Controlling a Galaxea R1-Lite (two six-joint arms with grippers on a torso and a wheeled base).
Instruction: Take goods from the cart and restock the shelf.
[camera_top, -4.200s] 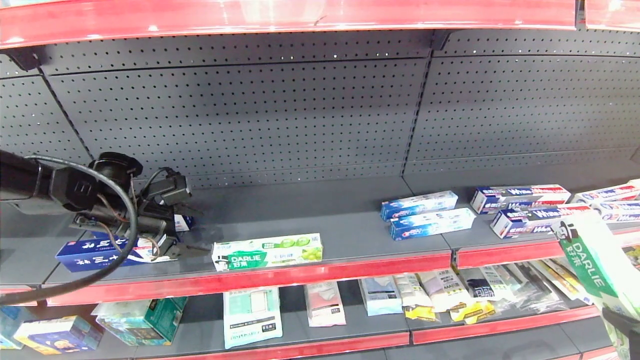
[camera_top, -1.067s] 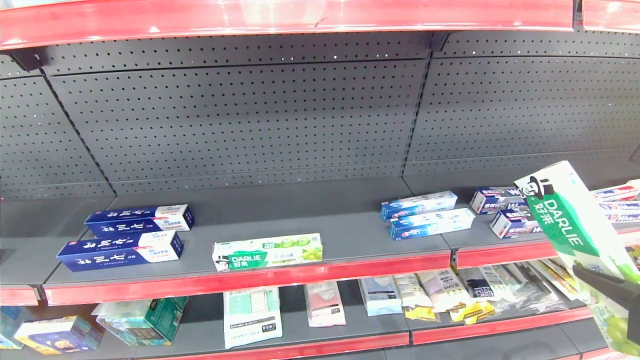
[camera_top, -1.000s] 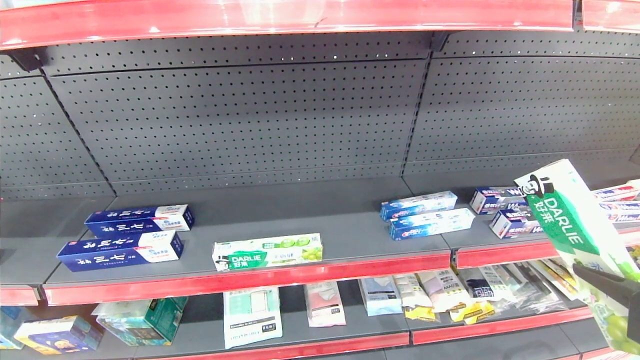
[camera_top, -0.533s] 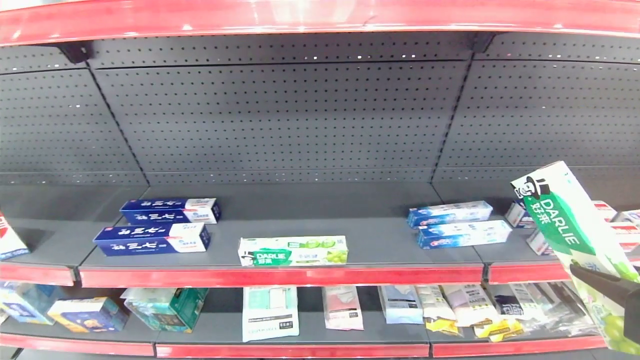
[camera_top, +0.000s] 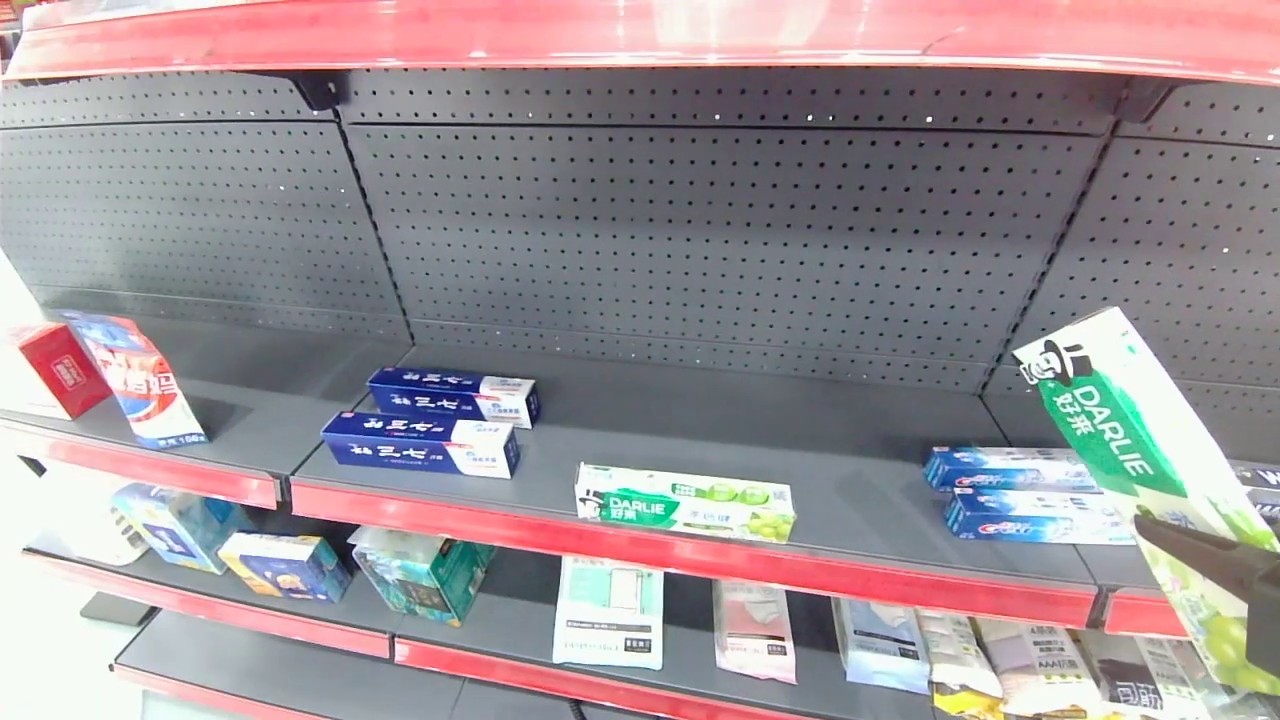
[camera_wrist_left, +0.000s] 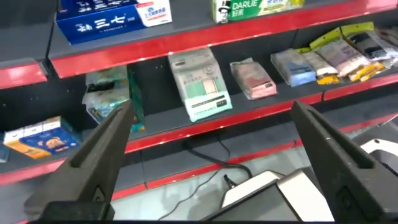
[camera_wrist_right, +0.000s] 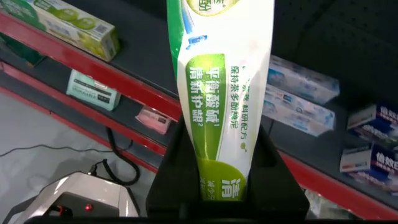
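Head view: the camera has swung since the earlier frames, so treat the rightward shift of the whole shelf (camera_top: 700, 420) as camera motion, not as movement of goods. Two real changes apply. The left arm, which stood over the dark-blue boxes 4.2 s ago, has left that spot. The held green box (camera_top: 1120, 420) has also risen higher in front of the shelf's right end.

Check the right gripper (camera_wrist_right: 225, 168): its jaws pinch the held green box at its lower part. The box is in the air, clear of the shelf board, and tilted with its top toward the robot's left.

Check the left gripper (camera_wrist_left: 212, 124): its jaws are spread wide with nothing between them.

Count the goods on the shelf as follows:
- Two dark-blue boxes, the rear dark-blue box (camera_top: 455, 395) and the front dark-blue box (camera_top: 420, 443), lying flat near the left corner.
- One lying green box (camera_top: 685, 502) at the front edge, mid-shelf.
- Two light-blue boxes, the rear light-blue box (camera_top: 1005, 468) and the front light-blue box (camera_top: 1030, 515), near the right end.
- On the left section, one red box (camera_top: 58, 368) and one upright box (camera_top: 135, 378), side by side.
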